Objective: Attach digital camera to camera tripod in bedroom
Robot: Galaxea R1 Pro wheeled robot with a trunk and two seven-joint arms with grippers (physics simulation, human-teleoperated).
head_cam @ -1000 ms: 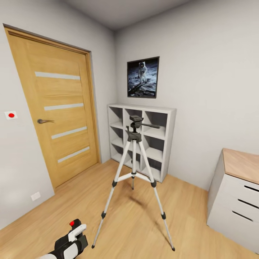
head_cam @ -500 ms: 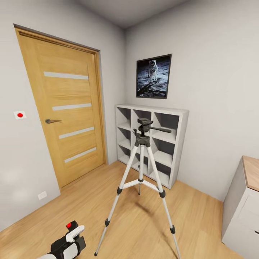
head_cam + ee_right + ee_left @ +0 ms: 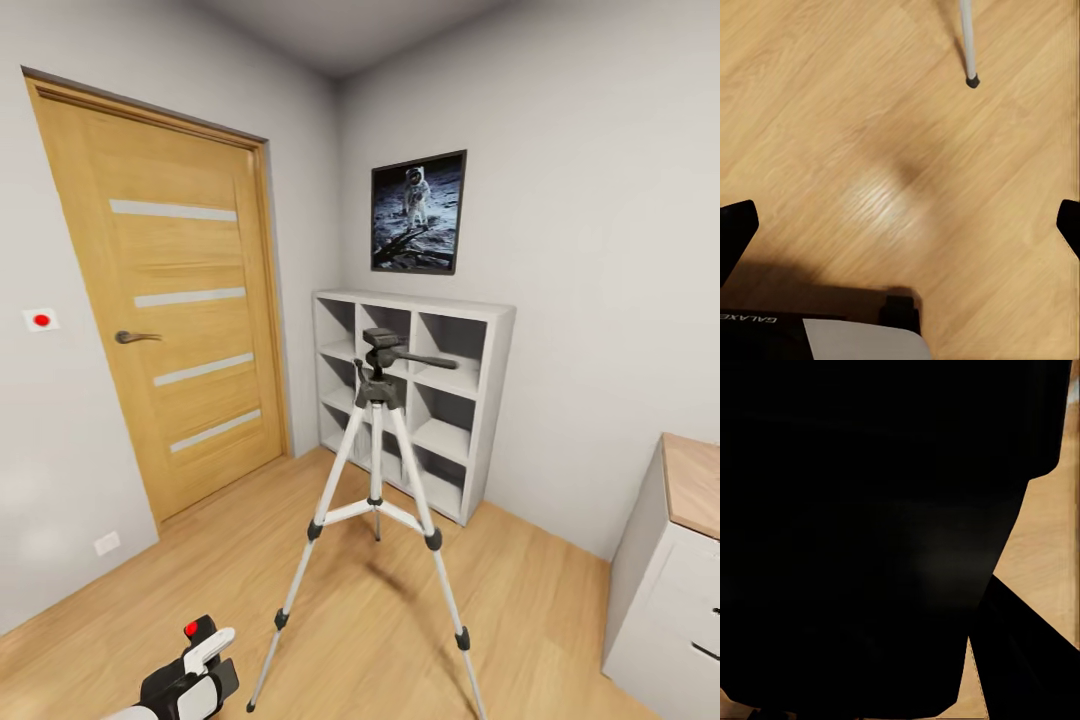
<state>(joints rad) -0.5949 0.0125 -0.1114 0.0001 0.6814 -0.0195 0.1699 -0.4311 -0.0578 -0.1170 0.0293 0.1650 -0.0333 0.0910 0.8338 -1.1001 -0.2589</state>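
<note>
Left black-and-white gripper (image 3: 195, 665) sat at the head view's lower left, its jaw state unclear; its wrist view showed a large black object, unidentifiable. Right gripper's (image 3: 900, 217) black fingertips (image 3: 735, 225) stood wide apart over light wood plank floor (image 3: 870, 135). Silver-white-legged camera tripod (image 3: 377, 470) stood centre-frame before the white cube shelf (image 3: 470, 400).

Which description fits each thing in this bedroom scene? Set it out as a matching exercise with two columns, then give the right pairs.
Things:
1. camera tripod
2. astronaut picture
3. cube shelf
4. door

Descriptions:
A. hangs on the wall above the shelf
B. oak-coloured, shut, with a lever handle
C. stands on the wood floor, nothing mounted on its head
D. white, against the wall behind the tripod

Pairs: 1-C, 2-A, 3-D, 4-B
</note>
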